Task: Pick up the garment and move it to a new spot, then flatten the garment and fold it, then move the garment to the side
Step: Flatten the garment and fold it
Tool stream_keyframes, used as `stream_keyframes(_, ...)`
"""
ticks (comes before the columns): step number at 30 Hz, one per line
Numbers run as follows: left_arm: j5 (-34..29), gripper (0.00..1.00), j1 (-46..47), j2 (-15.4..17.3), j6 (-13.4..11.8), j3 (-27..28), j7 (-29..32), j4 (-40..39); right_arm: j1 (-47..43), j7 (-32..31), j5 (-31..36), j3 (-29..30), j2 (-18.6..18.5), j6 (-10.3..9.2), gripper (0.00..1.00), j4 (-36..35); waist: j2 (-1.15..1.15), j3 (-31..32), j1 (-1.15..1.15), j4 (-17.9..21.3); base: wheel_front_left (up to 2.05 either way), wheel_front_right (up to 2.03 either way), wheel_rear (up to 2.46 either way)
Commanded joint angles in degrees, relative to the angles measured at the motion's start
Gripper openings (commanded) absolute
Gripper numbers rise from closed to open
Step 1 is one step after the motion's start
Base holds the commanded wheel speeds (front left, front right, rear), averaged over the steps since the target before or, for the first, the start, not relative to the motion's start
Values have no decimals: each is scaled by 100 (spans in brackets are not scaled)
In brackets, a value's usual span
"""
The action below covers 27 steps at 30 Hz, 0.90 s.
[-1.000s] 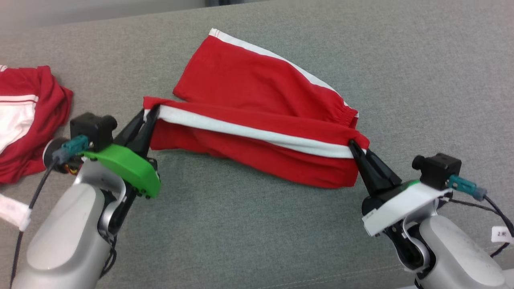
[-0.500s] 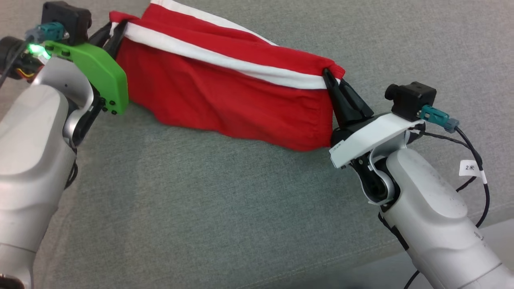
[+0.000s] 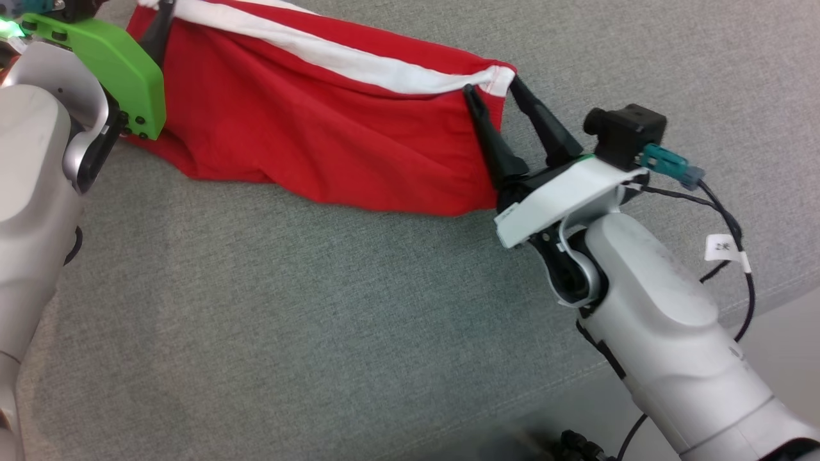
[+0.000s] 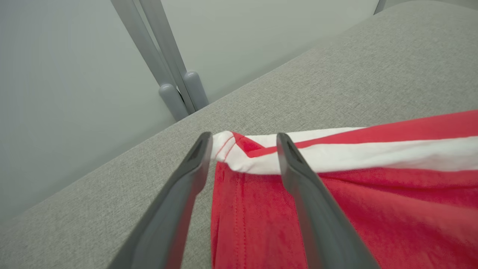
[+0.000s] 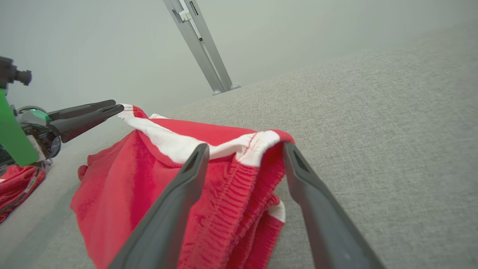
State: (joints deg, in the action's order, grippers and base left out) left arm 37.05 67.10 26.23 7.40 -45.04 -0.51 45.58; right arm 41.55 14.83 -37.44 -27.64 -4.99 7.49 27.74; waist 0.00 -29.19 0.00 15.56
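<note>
The left tool (image 4: 243, 141) is being held spread, its two fingers parted on either side of the white-banded corner of the red garment (image 3: 320, 128) and clenched on nothing. This gap is being shown plainly by the left wrist view, while in the head view one dark finger is being seen beside the green wrist cover (image 3: 109, 57). The garment is being stretched between the two tools, its lower edge resting on the grey tabletop (image 3: 320, 320). At the right, the right tool (image 3: 493, 85) is likewise being held open, the gathered waistband corner sitting between its fingers. In the right wrist view a second red cloth (image 5: 15, 190) and a slanted metal post (image 5: 201, 48) are being shown.
</note>
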Motion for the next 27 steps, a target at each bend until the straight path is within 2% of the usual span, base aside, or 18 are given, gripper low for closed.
stream_keyframes(1, 110, 100, 114, 25, 14, -51, -101, 54, -177, 38, 68, 123, -70, 1, 100, -151, 0, 112, 0, -71, 0, 0, 0)
stream_keyframes(8, 490, 100, 159, 171, 14, -270, -506, 40, -1250, 38, 684, 845, -246, 1, 100, -1282, 0, 440, 0, -296, 0, 0, 0)
stream_keyframes(14, 797, 100, -69, 400, 14, -472, -693, -90, -2242, 38, 961, 1494, -54, 2, 100, -2189, 0, 634, 0, -383, 0, 0, 0)
stream_keyframes(18, 931, 100, -206, 505, 14, -687, -602, -142, -2720, 39, 1227, 1624, 50, 1, 100, -2602, 0, 676, 0, -387, 0, 0, 0)
stream_keyframes(21, 1127, 100, -344, 549, 15, -912, -275, -158, -2919, 39, 1355, 1633, 122, 1, 100, -2801, 0, 665, 0, -341, 0, 0, 0)
stream_keyframes(27, 1442, 100, -408, 683, 15, -1209, 105, -155, -2901, 39, 1447, 1557, 181, 1, 100, -2850, 0, 590, 0, -201, 0, 0, 0)
